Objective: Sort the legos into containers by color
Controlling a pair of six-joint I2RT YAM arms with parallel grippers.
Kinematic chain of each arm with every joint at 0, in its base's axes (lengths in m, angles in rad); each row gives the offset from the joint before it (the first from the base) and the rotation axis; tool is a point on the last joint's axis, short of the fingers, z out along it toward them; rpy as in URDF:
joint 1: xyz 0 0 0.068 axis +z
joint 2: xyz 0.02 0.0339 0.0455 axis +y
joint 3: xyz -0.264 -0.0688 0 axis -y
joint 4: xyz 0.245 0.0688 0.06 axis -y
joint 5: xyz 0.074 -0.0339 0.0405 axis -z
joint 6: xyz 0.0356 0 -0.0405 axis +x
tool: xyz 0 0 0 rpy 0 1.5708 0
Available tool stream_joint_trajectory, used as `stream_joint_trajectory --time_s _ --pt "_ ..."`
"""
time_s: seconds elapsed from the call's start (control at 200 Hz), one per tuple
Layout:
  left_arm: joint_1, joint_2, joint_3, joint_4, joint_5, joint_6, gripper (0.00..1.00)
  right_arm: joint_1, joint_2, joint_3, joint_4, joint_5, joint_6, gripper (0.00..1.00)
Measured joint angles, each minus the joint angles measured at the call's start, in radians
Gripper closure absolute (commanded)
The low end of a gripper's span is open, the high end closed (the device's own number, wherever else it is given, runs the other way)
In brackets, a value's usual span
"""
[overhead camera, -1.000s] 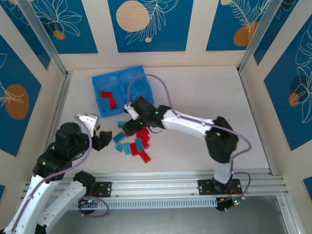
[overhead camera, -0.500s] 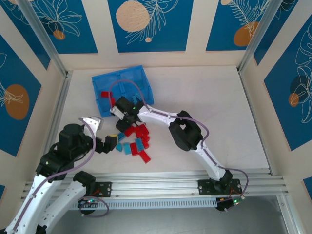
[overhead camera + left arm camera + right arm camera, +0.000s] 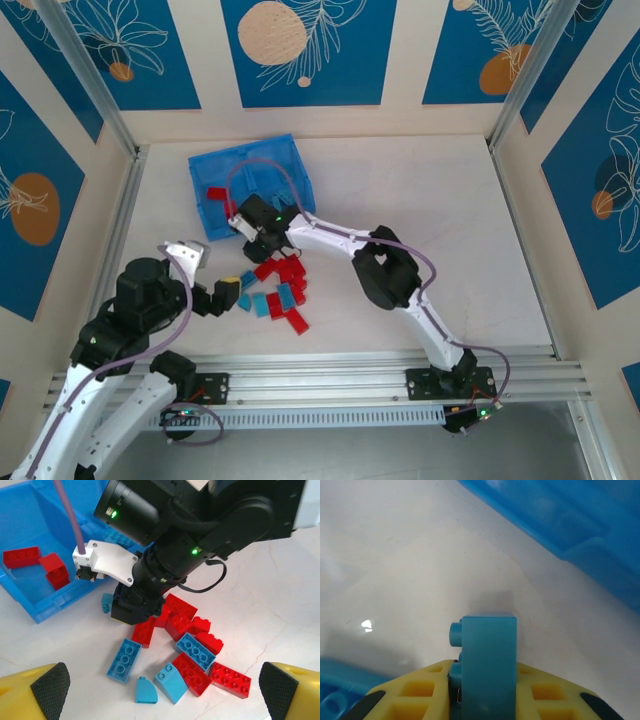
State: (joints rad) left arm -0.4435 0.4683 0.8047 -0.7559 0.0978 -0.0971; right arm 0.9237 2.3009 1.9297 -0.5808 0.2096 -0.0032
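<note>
My right gripper [image 3: 485, 700] is shut on a light blue lego [image 3: 488, 662], held on edge just above the table in front of the blue bin [image 3: 560, 520]. From above, this right gripper [image 3: 260, 240] sits between the bin [image 3: 300, 185] and the pile of red and blue legos [image 3: 281, 295]. Two red legos [image 3: 221, 201] lie in the bin's left compartment. My left gripper [image 3: 163, 690] is open above the pile, with a blue slope brick [image 3: 172, 682] and a red brick [image 3: 230, 680] below it. The left gripper [image 3: 222, 294] hovers left of the pile.
The right arm's elbow [image 3: 385, 275] reaches over the table right of the pile. Its purple cable [image 3: 262, 165] loops over the bin's right compartment. Aluminium rails [image 3: 120, 230] line the left side and the near edge.
The right arm folded its elbow inward and carried its gripper left from the pile to the bin's front wall. The left gripper edged toward the pile.
</note>
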Motion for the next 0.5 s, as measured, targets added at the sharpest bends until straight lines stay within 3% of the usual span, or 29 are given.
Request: stream_joint_trajectory --time_s 0.325,0.5 --pt "0.0 -0.083 -0.019 0.039 0.068 0.003 0.0 -0.008 -0.506 -0.267 0.217 0.027 0.065 0.78" --pt "0.0 -0.085 -0.019 0.043 0.071 0.003 0.0 -0.072 -0.515 -0.254 0.304 0.126 0.14 0.78"
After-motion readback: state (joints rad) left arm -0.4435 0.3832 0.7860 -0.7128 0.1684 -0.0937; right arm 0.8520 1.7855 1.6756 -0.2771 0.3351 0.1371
